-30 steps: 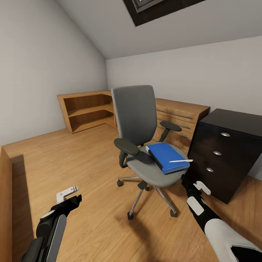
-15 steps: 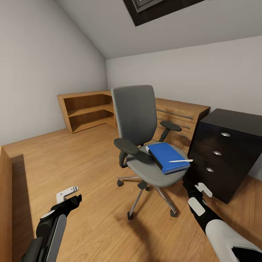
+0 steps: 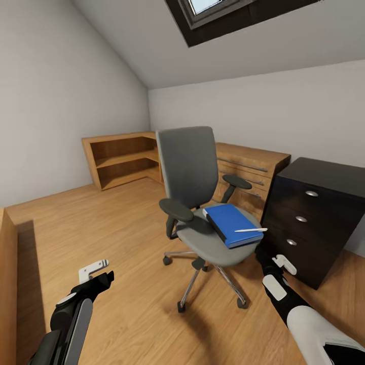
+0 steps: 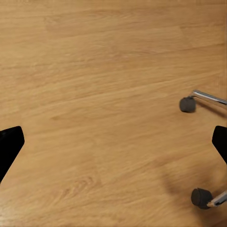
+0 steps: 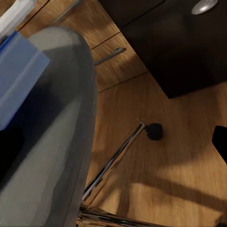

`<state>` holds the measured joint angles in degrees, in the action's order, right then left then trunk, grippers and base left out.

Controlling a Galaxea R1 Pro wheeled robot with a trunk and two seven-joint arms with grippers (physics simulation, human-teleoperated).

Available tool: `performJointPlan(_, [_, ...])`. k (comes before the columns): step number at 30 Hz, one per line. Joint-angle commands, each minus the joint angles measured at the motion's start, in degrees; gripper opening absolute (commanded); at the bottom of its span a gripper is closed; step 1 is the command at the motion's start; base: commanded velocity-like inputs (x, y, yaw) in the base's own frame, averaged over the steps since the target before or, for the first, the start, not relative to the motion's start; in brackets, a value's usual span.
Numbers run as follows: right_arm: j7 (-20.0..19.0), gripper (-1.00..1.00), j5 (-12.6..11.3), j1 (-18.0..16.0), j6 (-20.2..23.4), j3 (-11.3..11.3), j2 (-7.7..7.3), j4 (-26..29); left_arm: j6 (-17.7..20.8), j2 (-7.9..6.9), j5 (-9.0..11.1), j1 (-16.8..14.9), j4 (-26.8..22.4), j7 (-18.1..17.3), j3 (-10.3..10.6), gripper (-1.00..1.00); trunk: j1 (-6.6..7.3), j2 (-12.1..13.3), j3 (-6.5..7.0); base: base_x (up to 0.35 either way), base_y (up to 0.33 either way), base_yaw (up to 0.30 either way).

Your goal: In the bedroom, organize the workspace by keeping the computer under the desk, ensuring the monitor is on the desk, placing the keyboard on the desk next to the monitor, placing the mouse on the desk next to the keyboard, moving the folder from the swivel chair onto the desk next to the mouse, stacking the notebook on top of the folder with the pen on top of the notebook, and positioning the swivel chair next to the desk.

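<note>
The grey swivel chair (image 3: 188, 167) stands mid-room on the wood floor. On its seat lies the blue folder (image 3: 229, 223), and the white pen (image 3: 251, 230) rests across the folder's near corner. To the right stands the desk's black drawer unit (image 3: 312, 223). My right gripper (image 3: 268, 256) is open, low beside the seat's front edge; its wrist view looks down at the seat's side edge, the folder (image 5: 19, 80) and a castor (image 5: 153, 131). My left gripper (image 3: 107, 269) is open over bare floor, left of the chair base, near two castors (image 4: 187, 104). The computer, monitor, keyboard, mouse and notebook are out of view.
A low light-wood shelf unit (image 3: 121, 157) lines the back left wall and joins a wooden drawer chest (image 3: 251, 165) behind the chair. A wooden panel edge (image 3: 7, 284) stands at far left. Open floor (image 3: 101, 223) lies left of the chair. A skylight (image 3: 210, 9) sits in the sloped ceiling.
The head camera has tilted up slightly, so the whole scene sits lower and more skylight shows. The chair, folder, pen and both grippers have not visibly moved.
</note>
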<state>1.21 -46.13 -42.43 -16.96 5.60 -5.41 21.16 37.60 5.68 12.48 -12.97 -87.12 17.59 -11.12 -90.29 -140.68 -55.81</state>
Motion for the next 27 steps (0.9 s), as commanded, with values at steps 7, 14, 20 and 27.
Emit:
performJointPlan(7, [0.1, 1.00, -0.6, 0.0, 0.2, -0.1, -0.63, 0.0, 0.2, 0.03, 0.6, 0.0, -0.1, 0.4, 0.0, 1.00, 0.24, 0.4, 0.13, 0.000, 0.000, 0.000])
performJointPlan(14, [-0.4, 1.00, -0.6, 0.2, 1.7, -0.2, -1.24, 0.0, 0.2, 0.03, 0.6, 0.0, 0.1, 0.3, 0.0, 1.00, 0.24, 0.4, 0.13, 0.000, 0.000, 0.000])
performJointPlan(20, [-4.9, 1.00, -0.6, 1.5, 1.8, -0.1, -1.27, 0.3, 0.2, 0.05, 0.6, 0.0, 0.4, 0.1, 0.1, 1.00, 0.24, 0.4, 0.13, 0.000, 0.000, 0.000])
performJointPlan(27, [-11.6, 1.00, -0.9, 3.5, 0.7, -0.1, -1.14, 1.2, 0.2, 0.04, 0.6, 0.0, 0.4, 0.1, 0.1, 1.00, 0.24, 0.4, 0.13, 0.000, 0.000, 0.000])
